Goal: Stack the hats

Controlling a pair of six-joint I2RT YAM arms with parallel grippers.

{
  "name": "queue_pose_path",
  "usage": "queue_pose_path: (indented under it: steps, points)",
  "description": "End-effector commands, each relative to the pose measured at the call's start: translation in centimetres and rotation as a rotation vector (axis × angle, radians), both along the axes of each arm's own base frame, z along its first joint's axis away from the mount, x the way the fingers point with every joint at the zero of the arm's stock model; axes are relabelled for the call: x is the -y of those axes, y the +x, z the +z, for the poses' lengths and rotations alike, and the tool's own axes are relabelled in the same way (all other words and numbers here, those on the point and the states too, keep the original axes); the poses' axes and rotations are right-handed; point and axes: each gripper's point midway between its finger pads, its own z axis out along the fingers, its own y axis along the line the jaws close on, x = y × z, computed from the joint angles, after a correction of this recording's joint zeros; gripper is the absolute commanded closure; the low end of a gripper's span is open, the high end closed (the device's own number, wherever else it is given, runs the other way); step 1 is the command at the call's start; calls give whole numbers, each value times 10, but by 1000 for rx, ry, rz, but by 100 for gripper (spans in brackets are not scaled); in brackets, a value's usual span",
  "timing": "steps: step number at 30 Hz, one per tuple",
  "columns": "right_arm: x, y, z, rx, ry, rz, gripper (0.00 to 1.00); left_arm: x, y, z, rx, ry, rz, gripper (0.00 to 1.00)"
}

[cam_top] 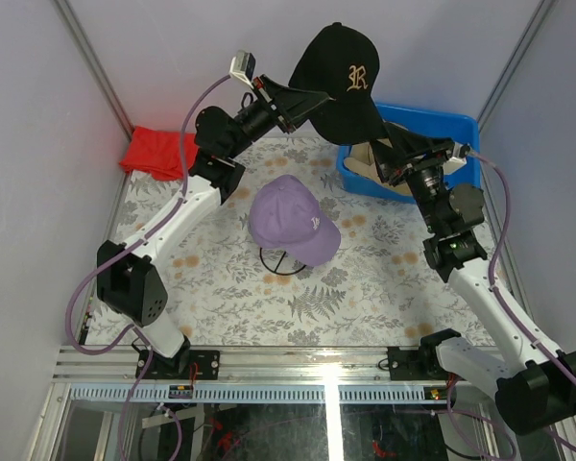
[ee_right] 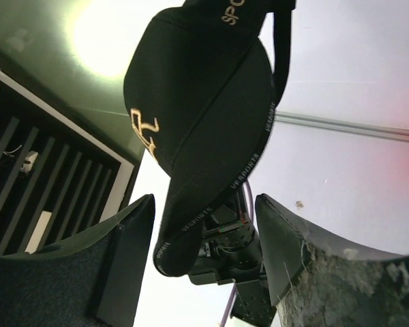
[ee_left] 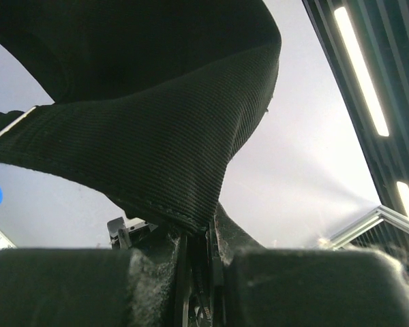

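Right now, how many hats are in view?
3. A black cap held aloft by the left gripper; a lavender cap on the wire stand mid-table; a tan cap partly showing in the blue bin, where the right arm may hide more.

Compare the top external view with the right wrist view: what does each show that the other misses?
Only top external: the purple cap sitting on its wire stand, the red cloth in the far-left corner, and the blue bin.
Only right wrist: white lettering along the edge band of the black cap, and a ceiling light.
Both: the black cap aloft with its gold logo visible, and the right gripper open at its brim.
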Motion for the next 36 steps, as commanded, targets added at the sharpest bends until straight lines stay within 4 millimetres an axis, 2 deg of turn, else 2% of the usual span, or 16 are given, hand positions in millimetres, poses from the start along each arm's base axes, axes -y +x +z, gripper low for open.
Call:
queue_pose_path:
  steps: [1, 27, 34, 35, 36]
  points:
    - [0, -14, 47, 124, 81, 49, 34, -9, -15, 23, 89, -62, 17, 100]
    - [-13, -13, 53, 95, 119, 145, 63, 6, -3, -8, 66, -22, 26, 100]
    - [-18, -13, 53, 80, 117, 166, 66, 13, 2, -17, 60, -4, 24, 100]
    - [-19, -13, 52, 78, 116, 171, 69, 13, 3, -18, 59, -1, 25, 100]
    - [-20, -13, 51, 76, 112, 174, 76, 15, 3, -19, 59, 4, 24, 100]
